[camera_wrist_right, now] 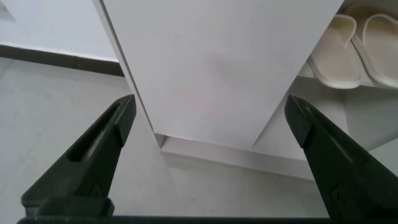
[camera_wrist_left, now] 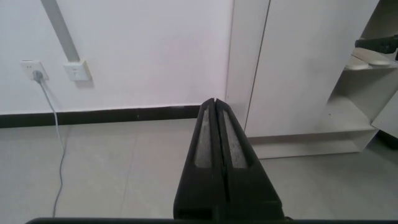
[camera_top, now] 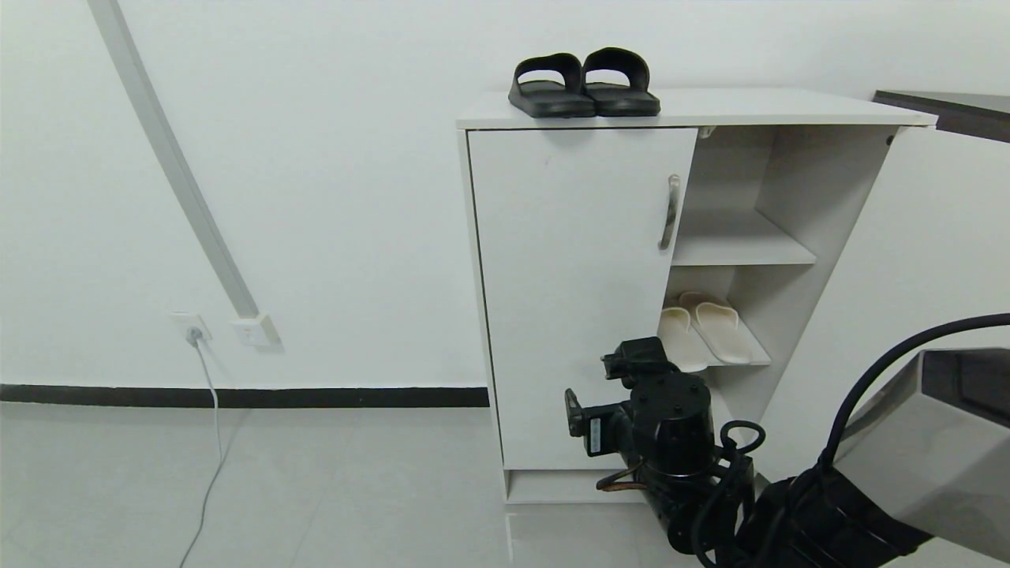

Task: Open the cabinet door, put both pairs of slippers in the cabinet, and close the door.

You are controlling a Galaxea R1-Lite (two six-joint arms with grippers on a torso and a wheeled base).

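Right claw (camera_wrist_right: 210, 106), spread wide and empty, faces the cabinet (camera_wrist_right: 205, 50) low down. Left claw (camera_wrist_left: 214, 104) is pressed closed, holding nothing. Cream slippers (camera_top: 702, 331) lie inside, low right. Farthest, black slippers (camera_top: 584, 83) sit on top. They look light and rubbery, likely best pinched by a strap.

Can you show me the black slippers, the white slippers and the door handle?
black slippers (camera_top: 552, 101): head view, front sole of the left one.
white slippers (camera_top: 722, 327): head view, footbed of the right one.
door handle (camera_top: 671, 211): head view, middle of the metal bar.
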